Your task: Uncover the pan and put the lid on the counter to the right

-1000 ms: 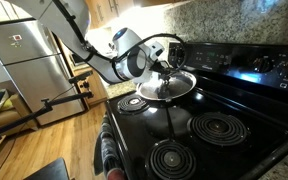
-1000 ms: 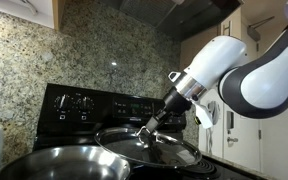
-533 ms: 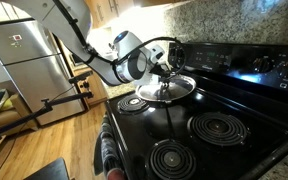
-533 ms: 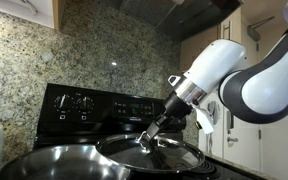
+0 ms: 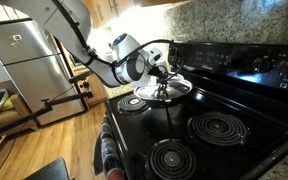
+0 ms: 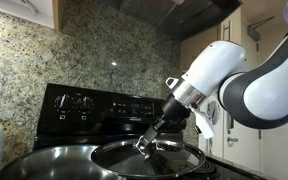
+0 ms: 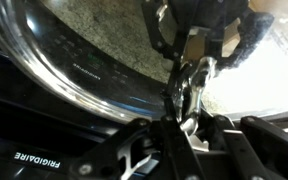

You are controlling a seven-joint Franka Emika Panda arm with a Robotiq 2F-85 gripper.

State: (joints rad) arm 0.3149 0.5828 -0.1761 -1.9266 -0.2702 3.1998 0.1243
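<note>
Where the white arm [image 5: 89, 50] bends down over the glossy black stovetop [image 5: 252, 104], its jaws are clenched on the shiny metal handle at the centre of the lid [image 5: 167, 87]. Held by that handle, the round metal lid with its shiny rim hangs tilted above the stovetop's back corner on the arm's side, close to the end of the raised control panel [image 6: 79, 102]. The silver pan [image 6: 39, 163] sits uncovered on the stovetop beside it, nearer that side edge. In an exterior view the pan's rim fills the near foreground and the lid's edge overlaps it, so I cannot tell whether the two touch. In the wrist view the lid's bright rim curves across the picture, and speckled granite is mirrored in the metal. A black coil burner [image 5: 216, 127] and another [image 5: 171, 158] lie toward the stovetop's front edge, well apart from the lid. A speckled granite backsplash [image 6: 94, 45] rises behind the control panel, and a steel refrigerator [image 5: 24, 55] stands beyond the arm.
</note>
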